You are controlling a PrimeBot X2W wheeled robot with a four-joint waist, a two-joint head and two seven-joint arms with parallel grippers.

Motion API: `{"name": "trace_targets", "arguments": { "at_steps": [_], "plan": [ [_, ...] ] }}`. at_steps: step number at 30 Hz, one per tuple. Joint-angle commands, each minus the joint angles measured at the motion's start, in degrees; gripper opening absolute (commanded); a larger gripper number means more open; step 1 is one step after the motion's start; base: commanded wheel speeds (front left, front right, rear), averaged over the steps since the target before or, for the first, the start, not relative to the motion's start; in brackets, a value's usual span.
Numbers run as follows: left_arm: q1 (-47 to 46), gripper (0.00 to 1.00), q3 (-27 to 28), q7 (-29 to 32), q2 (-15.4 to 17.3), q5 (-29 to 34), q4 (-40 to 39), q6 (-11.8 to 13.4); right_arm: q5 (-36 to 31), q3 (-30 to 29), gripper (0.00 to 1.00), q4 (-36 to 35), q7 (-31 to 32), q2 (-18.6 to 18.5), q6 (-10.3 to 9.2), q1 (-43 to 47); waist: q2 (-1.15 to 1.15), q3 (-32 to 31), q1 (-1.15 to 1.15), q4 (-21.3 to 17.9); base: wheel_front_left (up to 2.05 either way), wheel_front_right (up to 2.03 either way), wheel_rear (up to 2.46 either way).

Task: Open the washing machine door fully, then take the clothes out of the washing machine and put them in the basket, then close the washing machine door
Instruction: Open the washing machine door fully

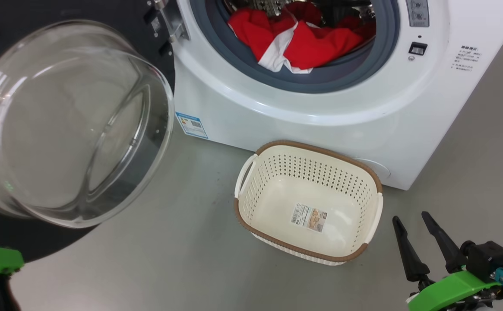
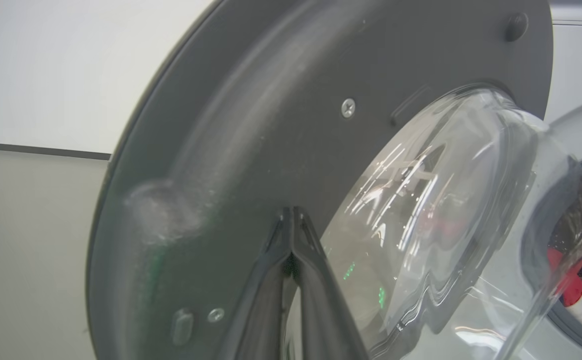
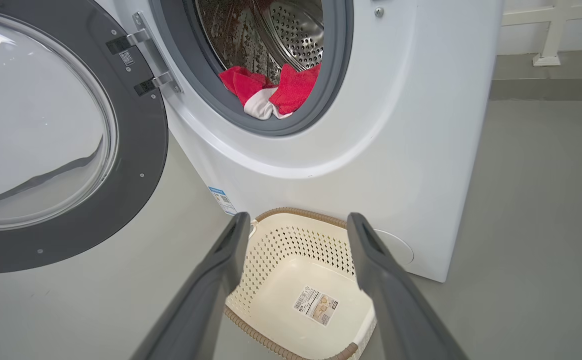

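The washing machine door (image 1: pixel 61 125) hangs wide open at the left, its clear glass bowl bulging toward me. In the left wrist view my left gripper (image 2: pixel 292 212) is shut, its tips against the door's dark inner rim (image 2: pixel 271 125), with nothing between the fingers. Red and white clothes (image 1: pixel 316 43) lie in the mouth of the white washing machine (image 1: pixel 298 125), over the grey rubber ring. The cream basket (image 1: pixel 307 149) stands empty on the floor in front of the machine. My right gripper (image 1: pixel 410 217) is open, low and to the right of the basket; its fingers (image 3: pixel 221 270) frame the basket (image 3: pixel 295 215).
Grey floor (image 1: pixel 182 259) spreads around the basket and to the machine's right. A blue label (image 1: pixel 191 125) marks the machine's lower front. A white frame (image 3: pixel 550 30) stands against the wall behind the machine. The open door takes up the room at the left.
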Motion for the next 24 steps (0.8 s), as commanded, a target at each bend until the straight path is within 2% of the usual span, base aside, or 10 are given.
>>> {"name": "trace_targets", "arguments": {
  "at_steps": [1, 14, 24],
  "plan": [
    [-2.2, 0.0, 2.9, -0.3, 3.5, 1.0, -0.4, -0.2, -0.1, 1.5, 1.0, -1.6, -0.5, -1.0, 0.29, -2.1, 0.0, 0.9, 0.0, -0.5, 0.0, 0.0, 0.0],
    [-8.5, 0.0, 8.4, -0.3, 8.8, 4.2, 8.4, -1.9, -0.1, 1.8, 1.0, -1.6, -0.5, -1.3, 0.29, -3.1, 0.0, 2.7, 0.0, -1.7, 0.0, 0.0, 0.0],
    [-10.0, 0.0, 10.1, -0.3, 10.0, 7.0, 11.8, -2.7, 0.0, 1.8, 1.0, -1.5, -0.5, -1.2, 0.29, -2.9, 0.0, 2.0, 0.0, -2.3, 0.0, 0.0, 0.0]
  ]
}}
